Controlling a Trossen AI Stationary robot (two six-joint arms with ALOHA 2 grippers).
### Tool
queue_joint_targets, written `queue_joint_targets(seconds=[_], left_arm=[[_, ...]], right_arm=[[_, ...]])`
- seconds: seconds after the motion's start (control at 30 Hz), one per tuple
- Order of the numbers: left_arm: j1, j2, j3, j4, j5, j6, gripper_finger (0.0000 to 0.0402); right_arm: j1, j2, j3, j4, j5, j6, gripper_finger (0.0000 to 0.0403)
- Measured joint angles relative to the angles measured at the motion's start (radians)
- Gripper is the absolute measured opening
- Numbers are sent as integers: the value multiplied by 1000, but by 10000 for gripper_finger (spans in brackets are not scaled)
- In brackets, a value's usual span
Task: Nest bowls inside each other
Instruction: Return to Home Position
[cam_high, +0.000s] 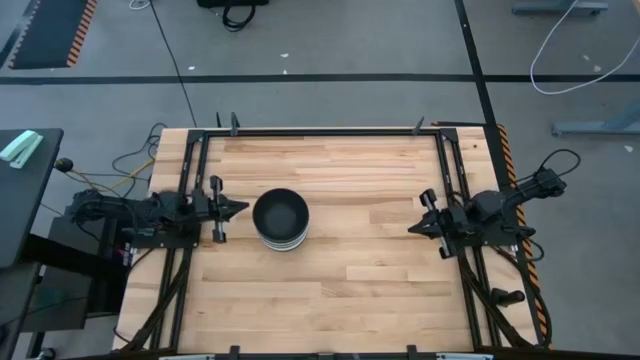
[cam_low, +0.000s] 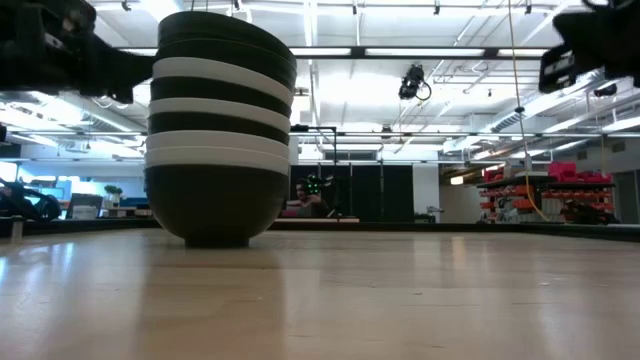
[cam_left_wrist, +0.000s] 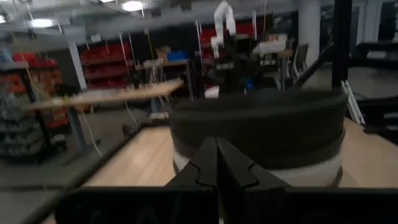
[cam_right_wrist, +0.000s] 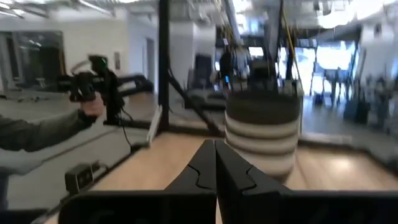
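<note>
The bowls stand nested in one stack (cam_high: 280, 220) left of the table's middle, black and white alternating, a black bowl on top and a black one at the bottom, whose foot rests on the wood (cam_low: 217, 130). The stack also shows in the left wrist view (cam_left_wrist: 261, 134) and, farther off, in the right wrist view (cam_right_wrist: 262, 130). My left gripper (cam_high: 240, 209) hovers just left of the stack, shut, fingertips together (cam_left_wrist: 216, 146). My right gripper (cam_high: 412, 228) is shut too (cam_right_wrist: 215, 149) and waits near the table's right side, well away from the stack.
Bare wood lies between the stack and my right gripper and toward the near edge (cam_high: 340, 300). Black frame rails run along the table's left, right and far sides (cam_high: 320, 132). A person's arm holding a control handle (cam_right_wrist: 87, 99) shows beyond the table.
</note>
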Motion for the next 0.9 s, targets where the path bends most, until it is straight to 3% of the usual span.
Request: queue_joint_targets(seconds=[0.3,0.67,0.9], left_arm=[[47,0,2,-147,-24,-109,2],[139,14,3,-163,-19,-100,1],[232,107,3,-166,-21,-107,2]], right_arm=[[0,0,0,-133,63,92,0],[-65,81,13,-160,84,126,0],[-136,136,14,-165,90,130,0]])
